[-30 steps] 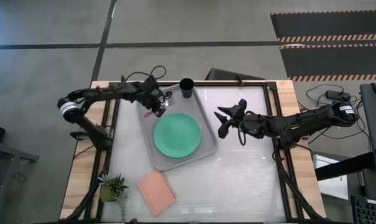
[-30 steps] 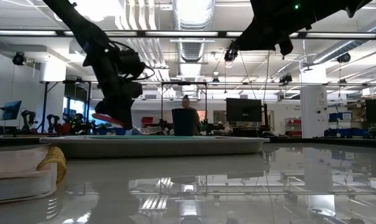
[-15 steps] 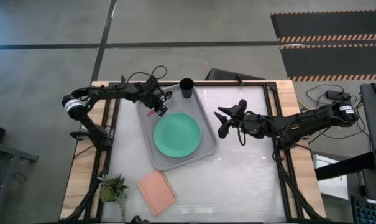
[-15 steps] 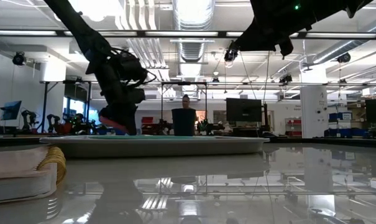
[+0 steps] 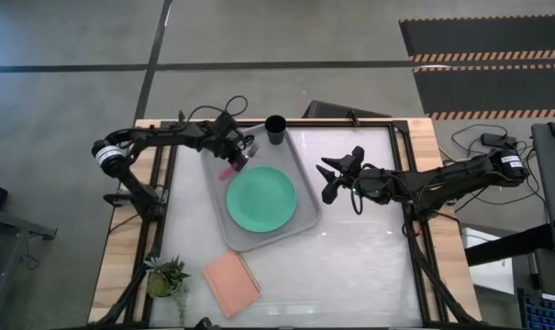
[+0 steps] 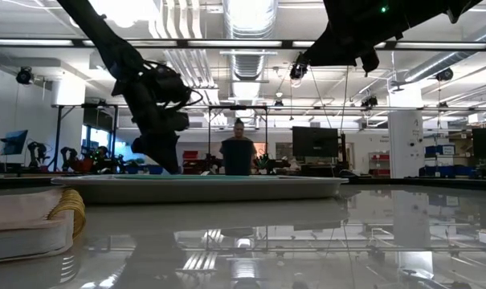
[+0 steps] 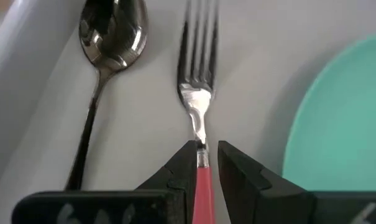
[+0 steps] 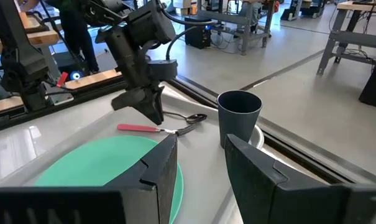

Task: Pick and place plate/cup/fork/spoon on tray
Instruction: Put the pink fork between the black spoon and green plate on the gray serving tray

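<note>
The light-grey tray [image 5: 245, 240] holds the mint-green plate [image 5: 261, 198], the black cup [image 5: 276, 129] at its far corner, and the silver spoon [image 7: 110, 37] by its left rim. The fork [image 7: 197, 62], with a pink-red handle, lies beside the spoon, between it and the plate. My left gripper [image 5: 235, 158] is low over the tray's far left part, slightly open around the fork. My right gripper [image 5: 327, 179] hangs open and empty above the table, right of the tray. My left gripper has the fork's pink-red handle [image 7: 202, 175] loose between its two fingers, just behind the metal neck. The fingers come from above, pointing down, one on each side of the handle. The fork lies flat on the tray floor [image 8: 141, 127], its head toward the cup.
A salmon-pink square pad [image 5: 231, 282] and a small potted plant [image 5: 165, 275] sit near the table's front left. The plate fills the tray's middle. Bare table lies right of the tray, under my right arm.
My left gripper has gone down with the fork. The fork was held above the tray's rim and now lies on the tray floor beside the spoon.
</note>
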You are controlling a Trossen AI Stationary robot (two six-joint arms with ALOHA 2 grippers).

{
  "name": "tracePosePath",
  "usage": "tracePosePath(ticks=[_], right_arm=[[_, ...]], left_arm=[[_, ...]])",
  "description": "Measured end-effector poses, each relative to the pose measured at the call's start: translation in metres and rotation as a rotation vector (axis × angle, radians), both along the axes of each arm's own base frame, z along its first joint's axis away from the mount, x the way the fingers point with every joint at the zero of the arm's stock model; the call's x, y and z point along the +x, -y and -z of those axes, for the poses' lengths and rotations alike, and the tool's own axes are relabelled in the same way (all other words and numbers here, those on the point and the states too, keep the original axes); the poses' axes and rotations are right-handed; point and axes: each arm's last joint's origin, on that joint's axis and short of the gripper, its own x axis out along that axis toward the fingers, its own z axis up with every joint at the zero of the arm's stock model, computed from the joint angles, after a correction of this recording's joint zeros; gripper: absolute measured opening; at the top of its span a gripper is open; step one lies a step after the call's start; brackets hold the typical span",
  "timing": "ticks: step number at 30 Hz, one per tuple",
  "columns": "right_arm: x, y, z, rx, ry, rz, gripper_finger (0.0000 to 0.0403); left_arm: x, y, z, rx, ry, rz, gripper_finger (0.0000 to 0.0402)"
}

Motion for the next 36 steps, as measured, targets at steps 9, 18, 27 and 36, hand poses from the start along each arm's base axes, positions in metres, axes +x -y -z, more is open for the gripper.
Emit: tracePosePath(ticks=[9,18,27,36], right_arm=[[0.0,0.0,0.001,-0.001,-0.004,0.0,0.0123],[0.0,0.0,0.002,-0.002,-0.006,0.0,0.0123],[0.0,0.0,0.002,-0.001,-0.006,0.0,0.0123],[0.0,0.0,0.002,0.0,-0.005,0.0,0.0123]], left_arm=[[-0.005,0.022,-0.005,-0.051,-0.096,0.099,0.0047],[-0.007,0.033,0.004,-0.052,-0.17,0.142,0.0047],[-0.009,0.031,0.004,0.018,-0.228,0.121,0.0047],[-0.01,0.031,0.005,0.021,-0.251,0.129,0.0047]])
